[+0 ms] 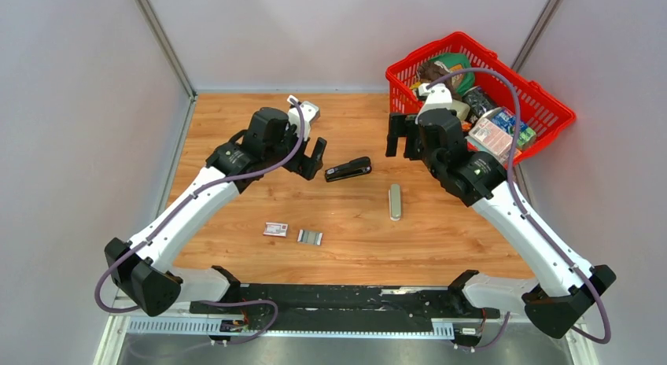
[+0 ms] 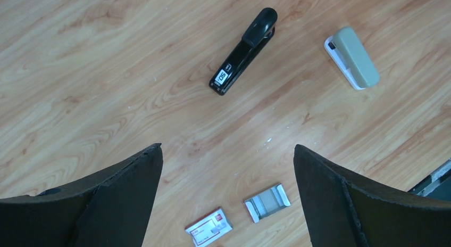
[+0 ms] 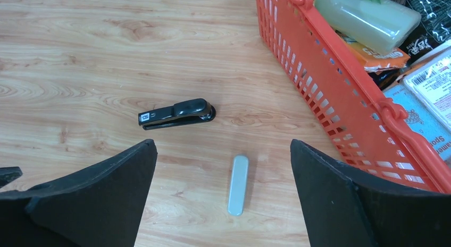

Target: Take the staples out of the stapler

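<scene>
Hovering spread, left end effector [image 2: 226,147] viewing small box [image 2: 209,227], right end effector [image 3: 222,142] viewing basket [image 3: 324,92], stapler [image 2: 244,50] in both.

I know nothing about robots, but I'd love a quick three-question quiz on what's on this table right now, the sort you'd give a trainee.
1. True or false: the stapler lies shut on the table, and neither gripper touches it.
2. Where does the red basket stand? A: at the table's far right corner. B: at the near left edge. C: between the two arm bases.
3. Fill in the blank: the left gripper and the right gripper both hover above the wood with their jaws ____.

Key: 1 true; 2 A; 3 open.
</scene>
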You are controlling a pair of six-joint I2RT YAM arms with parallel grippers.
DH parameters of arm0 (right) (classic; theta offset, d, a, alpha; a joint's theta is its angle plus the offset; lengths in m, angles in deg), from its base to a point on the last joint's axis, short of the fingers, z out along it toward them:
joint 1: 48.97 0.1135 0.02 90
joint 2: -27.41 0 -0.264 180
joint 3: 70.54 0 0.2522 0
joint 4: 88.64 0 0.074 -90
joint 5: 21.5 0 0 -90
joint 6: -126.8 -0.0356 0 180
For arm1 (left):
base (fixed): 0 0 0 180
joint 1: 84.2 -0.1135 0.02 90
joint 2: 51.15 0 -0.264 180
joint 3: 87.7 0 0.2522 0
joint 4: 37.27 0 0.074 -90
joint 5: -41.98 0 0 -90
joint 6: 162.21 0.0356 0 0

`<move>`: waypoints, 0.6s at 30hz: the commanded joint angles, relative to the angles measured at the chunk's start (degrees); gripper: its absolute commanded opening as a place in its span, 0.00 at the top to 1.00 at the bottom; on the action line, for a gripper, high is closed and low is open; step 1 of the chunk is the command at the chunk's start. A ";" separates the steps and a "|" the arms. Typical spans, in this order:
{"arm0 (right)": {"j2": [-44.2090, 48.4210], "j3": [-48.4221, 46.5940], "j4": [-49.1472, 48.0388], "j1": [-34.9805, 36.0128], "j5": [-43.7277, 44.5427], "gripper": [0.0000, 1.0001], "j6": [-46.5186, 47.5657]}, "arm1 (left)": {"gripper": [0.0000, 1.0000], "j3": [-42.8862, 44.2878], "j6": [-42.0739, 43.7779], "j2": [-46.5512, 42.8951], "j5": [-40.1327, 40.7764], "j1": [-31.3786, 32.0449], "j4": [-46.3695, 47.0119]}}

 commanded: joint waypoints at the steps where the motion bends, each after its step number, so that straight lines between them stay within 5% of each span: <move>1: 0.66 -2.71 1.49 -0.04 2.56 0.00 -0.71 | 0.01 3.15 -0.43 0.97 -0.14 -0.02 -0.03; 18: 4.00 -0.52 3.16 -0.04 -0.43 0.00 0.52 | 0.02 7.28 5.02 6.41 -1.98 -0.02 -2.49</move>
